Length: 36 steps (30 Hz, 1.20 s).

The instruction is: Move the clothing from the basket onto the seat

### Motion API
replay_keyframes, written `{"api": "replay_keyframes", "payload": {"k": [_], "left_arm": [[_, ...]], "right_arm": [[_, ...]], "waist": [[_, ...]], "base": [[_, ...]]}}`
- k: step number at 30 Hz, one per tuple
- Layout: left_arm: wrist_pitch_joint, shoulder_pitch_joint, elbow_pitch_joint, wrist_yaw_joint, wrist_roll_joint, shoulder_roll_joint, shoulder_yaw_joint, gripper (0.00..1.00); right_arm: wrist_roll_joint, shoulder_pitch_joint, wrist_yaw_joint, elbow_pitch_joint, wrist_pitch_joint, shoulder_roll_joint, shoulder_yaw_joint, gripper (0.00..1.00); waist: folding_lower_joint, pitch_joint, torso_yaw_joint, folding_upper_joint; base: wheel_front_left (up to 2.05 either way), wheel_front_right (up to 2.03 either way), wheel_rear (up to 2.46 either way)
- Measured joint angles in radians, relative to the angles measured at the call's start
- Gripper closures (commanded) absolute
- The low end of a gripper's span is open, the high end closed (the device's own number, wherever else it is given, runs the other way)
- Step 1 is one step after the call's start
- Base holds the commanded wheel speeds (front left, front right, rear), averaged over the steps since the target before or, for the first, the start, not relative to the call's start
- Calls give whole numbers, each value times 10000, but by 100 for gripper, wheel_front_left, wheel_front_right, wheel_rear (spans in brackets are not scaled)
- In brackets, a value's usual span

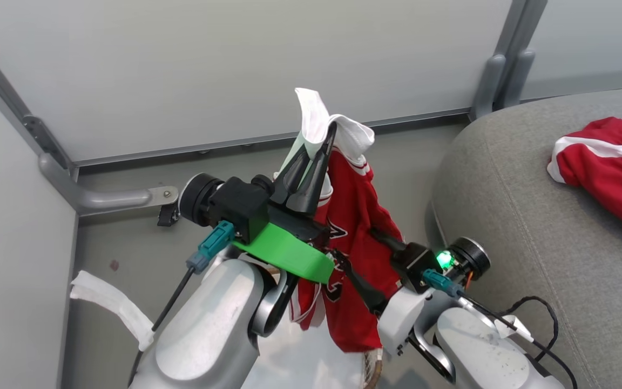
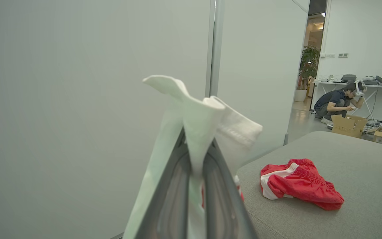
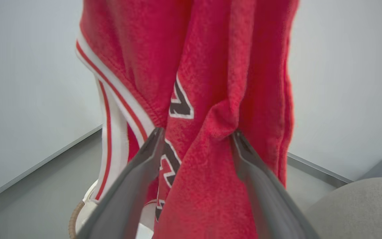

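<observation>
Jersey held up over the basket, beside the seat.

The red jersey point(image 1: 357, 216) hangs from my left tool point(image 2: 197, 137), which is pressed together on the white trim at its top, I judge so that the cloth drops free of the basket point(image 1: 371, 370) below (a scrap of brown rim is what I can make out of it). My right tool point(image 3: 197, 131) is spread, one finger on either side of a hanging fold lower down, probably to steady the cloth for carrying. The red shorts point(image 1: 608, 173) already lie on the grey seat point(image 1: 505, 216) to my right. My forearms hide the basket's inside, so I cannot tell whether anything is left there.
</observation>
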State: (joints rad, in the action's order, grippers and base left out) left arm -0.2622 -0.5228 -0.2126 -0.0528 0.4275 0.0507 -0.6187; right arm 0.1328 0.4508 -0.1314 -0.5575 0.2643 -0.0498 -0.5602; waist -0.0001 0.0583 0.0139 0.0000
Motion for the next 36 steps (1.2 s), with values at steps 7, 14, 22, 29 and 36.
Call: {"api": "replay_keyframes", "payload": {"k": [7, 14, 22, 29, 36], "left_arm": [[0, -155, 142, 132, 190, 2, -362, 100], [0, -287, 188, 194, 213, 2, -614, 100], [0, -479, 301, 267, 408, 2, -995, 100], [0, -587, 280, 328, 548, 2, -1137, 100], [-6, -481, -288, 355, 433, -4, -752, 0]], "right_arm": [[107, 4, 0, -872, 0, 2, 219, 0], [-6, 177, 0, -1011, 0, 4, 433, 0], [123, 468, 0, -1250, 0, 4, 460, 13], [499, 675, 0, -1519, 0, 8, 435, 100], [616, 292, 0, -731, -2, 6, 953, 100]], "waist": [[0, 130, 272, 0], [0, 311, 334, 0], [0, 486, 493, 0], [0, 628, 646, 0], [0, 678, 437, 0]], "base": [[0, 0, 0], [0, 0, 0], [0, 0, 0], [0, 0, 0], [0, 0, 0]]}}
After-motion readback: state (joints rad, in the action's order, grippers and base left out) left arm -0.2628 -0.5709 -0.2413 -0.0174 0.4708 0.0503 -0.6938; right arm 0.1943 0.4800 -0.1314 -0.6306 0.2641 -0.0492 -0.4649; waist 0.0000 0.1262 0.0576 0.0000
